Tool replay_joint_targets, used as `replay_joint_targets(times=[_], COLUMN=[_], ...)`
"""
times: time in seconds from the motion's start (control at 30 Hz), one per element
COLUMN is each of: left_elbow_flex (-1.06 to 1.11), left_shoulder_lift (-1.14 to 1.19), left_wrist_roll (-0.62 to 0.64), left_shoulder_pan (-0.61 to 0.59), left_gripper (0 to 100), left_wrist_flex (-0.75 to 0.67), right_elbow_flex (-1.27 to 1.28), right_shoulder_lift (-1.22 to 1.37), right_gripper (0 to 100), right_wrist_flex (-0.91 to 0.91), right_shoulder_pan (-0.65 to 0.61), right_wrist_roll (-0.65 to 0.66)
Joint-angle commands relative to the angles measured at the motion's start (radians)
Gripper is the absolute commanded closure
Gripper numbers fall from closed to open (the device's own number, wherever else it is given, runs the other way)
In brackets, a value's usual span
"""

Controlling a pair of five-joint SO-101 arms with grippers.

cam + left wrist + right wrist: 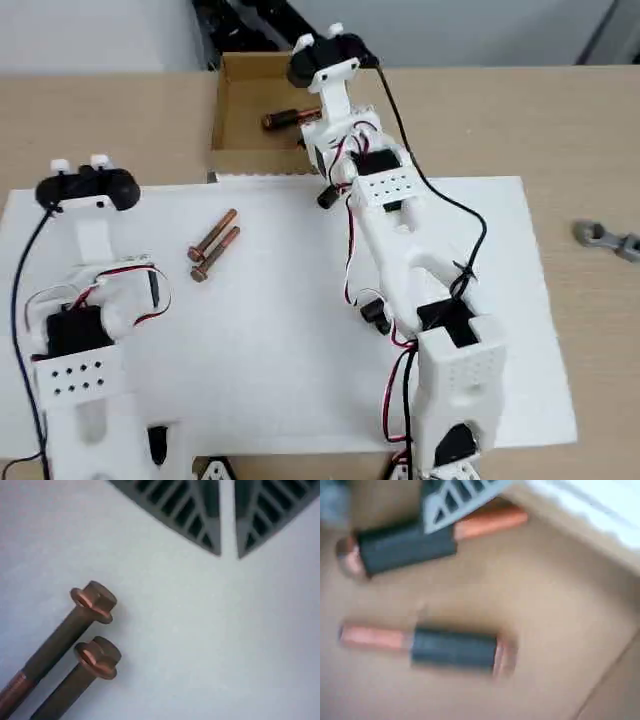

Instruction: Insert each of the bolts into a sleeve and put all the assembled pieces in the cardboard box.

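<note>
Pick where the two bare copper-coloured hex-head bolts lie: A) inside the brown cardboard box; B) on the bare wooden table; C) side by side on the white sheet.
C: the two bare copper-coloured hex-head bolts lie side by side on the white sheet, outside the brown cardboard box.

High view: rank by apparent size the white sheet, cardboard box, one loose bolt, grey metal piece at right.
1. white sheet
2. cardboard box
3. loose bolt and grey metal piece: alike in length, piece cut off at the edge, so unranked.

Wooden table [560,120] under a white sheet [280,330], a cardboard box [245,95], a grey metal part [605,238].
</note>
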Motion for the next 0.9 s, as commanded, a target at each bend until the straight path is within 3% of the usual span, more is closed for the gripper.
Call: replay_joint_targets(times=[0.0,0.2,0.4,0.6,0.87], left_elbow_flex=[-0.027,-0.028,-0.028,-0.13,-0.242], left_shoulder_lift=[0.006,0.006,0.075,0.216,0.353], left_wrist_roll=[0.002,0.003,0.003,0.003,0.003], left_shoulder_pan=[0.005,0.005,0.0,0.005,0.005], left_gripper=[99,91,91,91,91], left_wrist_flex=[-0.02,-0.023,-0.018,-0.023,-0.038], right_elbow_flex=[-0.068,-0.066,-0.066,-0.066,-0.049], right_shoulder_lift=[-0.139,-0.323,-0.49,-0.618,-0.769], right_gripper=[98.3,99.5,99.5,99.5,99.5], right_wrist_flex=[0.131,0.352,0.725,1.046,1.132], right_shoulder_pan=[0.01,0.041,0.045,0.053,0.165], right_wrist_roll=[-0.012,-0.006,-0.003,0.11,0.169])
